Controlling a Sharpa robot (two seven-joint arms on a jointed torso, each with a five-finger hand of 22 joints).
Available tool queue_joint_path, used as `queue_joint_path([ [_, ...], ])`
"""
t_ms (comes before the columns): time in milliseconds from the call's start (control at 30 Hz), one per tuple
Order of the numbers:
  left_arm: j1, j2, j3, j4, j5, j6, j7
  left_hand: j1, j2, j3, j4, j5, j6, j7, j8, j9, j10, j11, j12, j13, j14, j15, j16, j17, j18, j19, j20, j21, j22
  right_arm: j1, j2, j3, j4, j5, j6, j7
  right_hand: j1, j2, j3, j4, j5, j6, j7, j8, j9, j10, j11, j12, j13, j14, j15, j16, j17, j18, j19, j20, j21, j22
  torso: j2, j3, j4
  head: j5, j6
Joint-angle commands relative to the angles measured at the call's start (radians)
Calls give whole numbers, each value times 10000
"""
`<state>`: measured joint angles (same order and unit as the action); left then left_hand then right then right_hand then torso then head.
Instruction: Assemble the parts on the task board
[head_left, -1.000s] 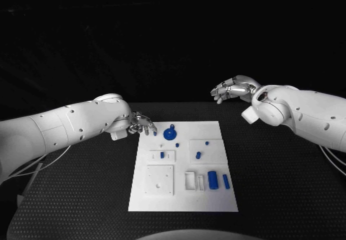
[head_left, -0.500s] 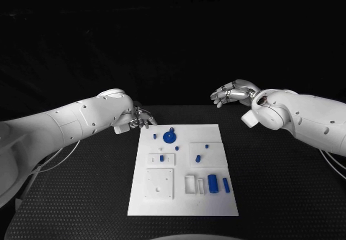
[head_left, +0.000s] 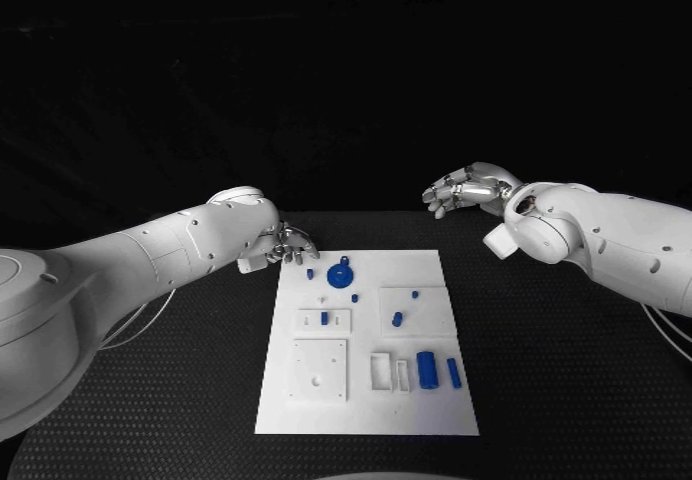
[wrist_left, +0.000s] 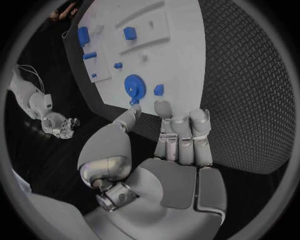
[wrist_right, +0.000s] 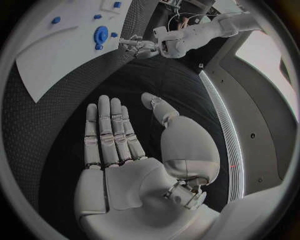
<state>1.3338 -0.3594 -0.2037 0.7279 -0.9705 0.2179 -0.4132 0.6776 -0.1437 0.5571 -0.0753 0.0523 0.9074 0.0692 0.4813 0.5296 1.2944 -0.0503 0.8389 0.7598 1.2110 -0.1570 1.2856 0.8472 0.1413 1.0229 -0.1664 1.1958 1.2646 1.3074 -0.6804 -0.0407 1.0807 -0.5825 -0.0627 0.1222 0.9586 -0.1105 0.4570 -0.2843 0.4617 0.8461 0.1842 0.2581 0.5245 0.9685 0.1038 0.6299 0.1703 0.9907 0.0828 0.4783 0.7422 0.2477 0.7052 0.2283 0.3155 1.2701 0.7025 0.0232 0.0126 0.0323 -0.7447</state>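
Observation:
The white task board (head_left: 368, 400) lies in the middle of the black table. A round blue disc (head_left: 342, 274) and a small blue piece (head_left: 310, 272) sit near its far left corner. My left hand (head_left: 289, 245) hovers just off that corner, holding nothing. In the left wrist view its fingers (wrist_left: 181, 135) stretch toward the disc (wrist_left: 134, 86) and the small piece (wrist_left: 159, 89). My right hand (head_left: 464, 187) hangs beyond the board's far right corner, apart from it. It lies flat and empty (wrist_right: 119, 145). A thick blue cylinder (head_left: 427, 366) and a thinner one (head_left: 453, 372) lie at the near right.
Several small blue pegs (head_left: 397, 319) stand in raised white blocks on the board (wrist_right: 69, 45). White slotted holders (head_left: 382, 368) sit beside the cylinders. A square plate (head_left: 319, 368) occupies the near left. Black mat surrounds the board on all sides.
My left arm has swung so that more of it lies near the camera, while its hand stays by the board's far left corner. The right hand has dropped slightly.

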Motion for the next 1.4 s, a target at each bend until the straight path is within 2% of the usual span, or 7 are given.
queue_joint_path([
  [33, -24, 110, -17, -148, -122, 254, 221, -46, -43, -13, 82, -22, -67, -12, -37, -11, -50, 41, 16, 3, -47, 28, -38, -4, 140, -71, -747, -46, -7, -3, 14, 2, 7, 26, 17, 115, 57, -53, 47, 9, 25, 66, 29, 58, -10, 33, 3, -44, -17, -24, 49, -68, -9, 140, -79, 10, 10, 17, 43, 2, -19, 7, 21],
  [167, -140, 260, -20, -300, -122, 258, 268, -58, -36, -21, 109, -22, -82, -7, -39, -11, -51, 45, 29, 8, -46, 32, -26, 2, 138, -74, -746, -42, -3, -3, 39, 2, 12, 26, 6, 118, 55, -55, 46, 9, 20, 66, 29, 58, -11, 33, 3, -45, -17, -25, 49, -68, -10, 141, -80, 10, 10, 17, 43, 3, -4, 8, 8],
  [333, -242, 348, -20, -388, -122, 345, 269, -60, -26, -23, 120, -22, -85, -6, -38, -10, -51, 47, 35, 10, -45, 33, -20, 5, 137, -75, -746, -39, -1, -3, 61, 2, 20, 26, 20, 115, 55, -54, 46, 9, 18, 66, 29, 58, -11, 34, 3, -45, -17, -25, 50, -68, -10, 140, -80, 10, 11, 17, 42, -21, -21, -3, -3],
  [400, -274, 359, -20, -424, -121, 404, 258, -54, 9, -21, 129, -21, -91, -5, -37, -9, -51, 48, 43, 13, -44, 35, -12, 10, 137, -76, -747, -36, 2, -3, 65, 2, 22, 26, 20, 115, 54, -53, 46, 10, 18, 66, 29, 58, -11, 34, 3, -46, -17, -25, 50, -68, -10, 141, -80, 10, 11, 18, 28, -14, -23, -5, -24],
  [733, -340, 354, -29, -625, -109, 451, 303, -2, 136, -49, 123, -20, -124, 6, -31, -4, -80, 59, 73, 22, -65, 45, 15, 27, 134, -97, -748, -17, 24, -3, 57, 2, 30, 28, 4, 111, 52, -48, 46, 12, 15, 68, 29, 59, -11, 37, 2, -46, -18, -25, 49, -68, -10, 140, -81, 11, 13, 19, 21, -7, 5, -17, -39],
  [1033, -441, 438, -33, -728, -61, 527, 363, 48, 215, -81, 87, -19, -134, 11, -20, 2, -104, 65, 90, 24, -87, 52, 24, 34, 130, -121, -746, -9, 39, -3, 92, 2, 18, 70, 10, 108, 51, -44, 47, 14, 14, 68, 29, 60, -12, 39, 2, -46, -18, -25, 49, -68, -10, 141, -82, 11, 14, 20, 27, -4, -26, -5, -42],
  [1400, -550, 461, -44, -802, 112, 554, 480, 195, 556, -159, -39, -16, -145, 18, 9, 12, -138, 71, 131, 19, -120, 59, 43, 42, 117, -168, -737, 7, 70, -3, 89, 2, 22, 106, 4, 109, 51, -39, 49, 15, 13, 69, 28, 61, -12, 41, 1, -47, -18, -25, 49, -68, -11, 141, -82, 11, 15, 20, 26, 2, -12, -40, -58],
])
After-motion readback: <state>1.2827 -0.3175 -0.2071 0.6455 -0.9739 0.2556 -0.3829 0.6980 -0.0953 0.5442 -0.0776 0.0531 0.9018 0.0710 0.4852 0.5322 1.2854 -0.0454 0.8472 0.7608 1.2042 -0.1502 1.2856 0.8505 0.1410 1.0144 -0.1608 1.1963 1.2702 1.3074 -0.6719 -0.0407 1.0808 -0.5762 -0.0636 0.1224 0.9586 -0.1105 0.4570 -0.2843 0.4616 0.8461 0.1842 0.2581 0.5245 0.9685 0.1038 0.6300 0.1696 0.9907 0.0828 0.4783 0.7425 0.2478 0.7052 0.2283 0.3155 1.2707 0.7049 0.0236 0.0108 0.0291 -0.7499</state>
